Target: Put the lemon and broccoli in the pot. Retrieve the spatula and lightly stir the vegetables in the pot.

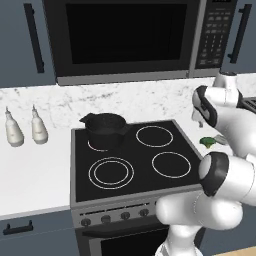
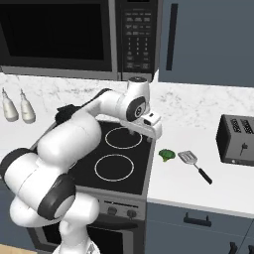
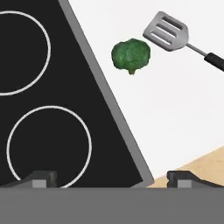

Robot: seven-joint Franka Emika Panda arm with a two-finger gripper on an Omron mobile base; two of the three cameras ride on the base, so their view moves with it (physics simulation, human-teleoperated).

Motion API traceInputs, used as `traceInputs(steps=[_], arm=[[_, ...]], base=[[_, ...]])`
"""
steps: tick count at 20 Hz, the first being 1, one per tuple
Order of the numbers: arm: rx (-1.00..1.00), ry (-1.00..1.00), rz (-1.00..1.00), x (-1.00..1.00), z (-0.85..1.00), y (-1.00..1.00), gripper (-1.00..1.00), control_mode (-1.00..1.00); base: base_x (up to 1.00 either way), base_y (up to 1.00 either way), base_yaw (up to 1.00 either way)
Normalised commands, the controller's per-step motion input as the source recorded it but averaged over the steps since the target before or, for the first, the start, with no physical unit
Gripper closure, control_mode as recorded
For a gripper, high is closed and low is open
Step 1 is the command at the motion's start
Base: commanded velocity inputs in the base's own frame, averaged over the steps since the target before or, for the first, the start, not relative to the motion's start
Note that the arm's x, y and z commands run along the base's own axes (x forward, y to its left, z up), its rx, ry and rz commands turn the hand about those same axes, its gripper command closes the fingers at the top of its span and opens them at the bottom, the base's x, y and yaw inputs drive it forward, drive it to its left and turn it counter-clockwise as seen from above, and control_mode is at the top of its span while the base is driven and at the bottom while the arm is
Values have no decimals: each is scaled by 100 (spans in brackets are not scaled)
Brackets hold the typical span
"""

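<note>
Broccoli (image 3: 131, 55), one small green piece, lies on the white counter (image 2: 198, 188) just beside the right edge of the stove (image 1: 130, 160), with one spatula (image 2: 194, 164) next to it on the side away from the stove, its slotted silver head nearest the broccoli and its black handle pointing toward the counter's front edge. One black pot (image 1: 105, 130) sits on the back left burner of the four ringed burners; I cannot see into it from here. One gripper (image 3: 111, 178) hangs above the stove's right edge, its two fingers spread wide apart and holding nothing; in the hand view the broccoli lies ahead of the fingertips, apart from them, and the spatula head sits just beyond it. Two pale bottles (image 1: 14, 131) stand side by side at the back of the counter left of the stove. One black toaster (image 2: 237, 140) stands on the counter's right end, well apart from the spatula. One microwave (image 1: 130, 37) hangs above the stove; the markings on its keypad are too small to read.
</note>
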Motion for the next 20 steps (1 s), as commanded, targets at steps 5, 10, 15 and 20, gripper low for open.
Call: traceInputs(steps=[5, 10, 15, 20], arm=[[12, 0, -8, 0, -61, -55, -100, -100], [14, 0, -10, 1, -36, -47, -100, -100], [11, 0, -13, 23, -11, -35, -100, -100], [10, 0, -11, 22, -21, -21, -100, -100]], base=[[0, 0, 0], [0, 0, 0], [0, 0, 0], [0, 0, 0]])
